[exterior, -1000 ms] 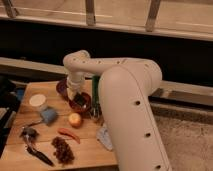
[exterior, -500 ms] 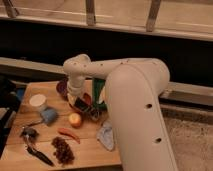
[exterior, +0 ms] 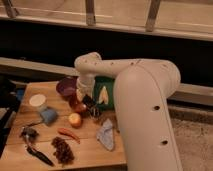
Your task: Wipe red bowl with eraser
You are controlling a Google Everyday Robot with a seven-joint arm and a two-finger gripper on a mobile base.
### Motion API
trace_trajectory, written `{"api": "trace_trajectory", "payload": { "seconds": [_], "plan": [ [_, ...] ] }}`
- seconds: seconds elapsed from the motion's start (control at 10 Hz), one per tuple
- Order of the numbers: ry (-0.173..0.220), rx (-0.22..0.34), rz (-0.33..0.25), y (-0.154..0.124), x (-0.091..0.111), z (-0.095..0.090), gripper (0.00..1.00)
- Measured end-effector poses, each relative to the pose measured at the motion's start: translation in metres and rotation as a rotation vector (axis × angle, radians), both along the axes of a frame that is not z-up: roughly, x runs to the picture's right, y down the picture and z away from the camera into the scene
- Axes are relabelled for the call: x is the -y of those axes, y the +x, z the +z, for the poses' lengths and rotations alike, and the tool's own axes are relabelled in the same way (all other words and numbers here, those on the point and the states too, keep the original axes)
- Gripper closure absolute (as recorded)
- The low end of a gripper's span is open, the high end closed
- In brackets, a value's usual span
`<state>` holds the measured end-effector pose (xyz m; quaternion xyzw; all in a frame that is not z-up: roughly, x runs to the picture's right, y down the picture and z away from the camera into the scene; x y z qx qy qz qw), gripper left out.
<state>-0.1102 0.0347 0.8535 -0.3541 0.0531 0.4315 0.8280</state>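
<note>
Red bowl (exterior: 77,105) sits just below the hand (exterior: 88,100), at its left side, touching it or nearly so. Over the last second the hand has shifted right, uncovering the purple bowl (exterior: 66,86) behind and left of it. A dark block at the hand's tip looks like the eraser (exterior: 93,109); whether the hand is clamped on it I cannot tell. Wiping seems about to begin or barely begun. The wooden table (exterior: 90,150) is crowded: an orange (exterior: 75,119) just nearer than the hand, a cloth (exterior: 106,135) nearer still and to its right. Beyond the hand stand a dark wall and a railing.
</note>
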Motion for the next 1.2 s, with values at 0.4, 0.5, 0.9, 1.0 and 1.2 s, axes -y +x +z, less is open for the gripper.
{"api": "trace_trajectory", "payload": {
  "seconds": [0.4,0.5,0.9,1.0,1.2],
  "plan": [
    [0.011,0.061,-0.043,-0.042,0.01,0.008,1.0],
    [0.007,0.075,-0.058,-0.049,0.006,0.008,1.0],
    [-0.014,0.091,-0.086,-0.055,-0.02,-0.003,1.0],
    [-0.016,0.075,-0.077,-0.043,-0.023,-0.006,1.0],
    [-0.011,0.037,-0.059,-0.019,-0.018,-0.008,1.0]
  ]
}}
